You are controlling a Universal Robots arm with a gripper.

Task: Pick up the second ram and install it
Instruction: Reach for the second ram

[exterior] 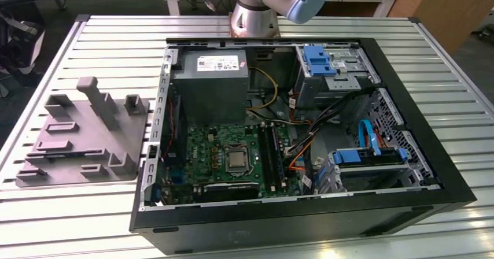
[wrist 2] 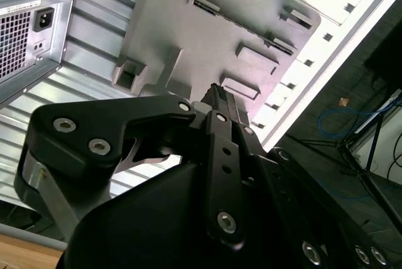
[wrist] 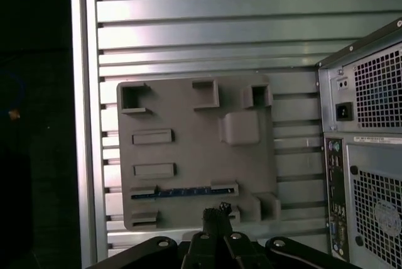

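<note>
We record the second ram (wrist: 182, 192) standing on edge in a long slot of the grey fixture tray (wrist: 188, 112), which lies on the slatted table (exterior: 85, 224) at the exterior view's left beside the open computer case (exterior: 309, 208); the gripper (wrist: 217, 212) hangs near that slot, fingers pressed together, holding nothing

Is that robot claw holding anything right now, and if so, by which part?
Nothing is held. The gripper hangs empty above the grey tray, and the second ram sits edge-up in one of the tray's slots, apart from it.
</note>
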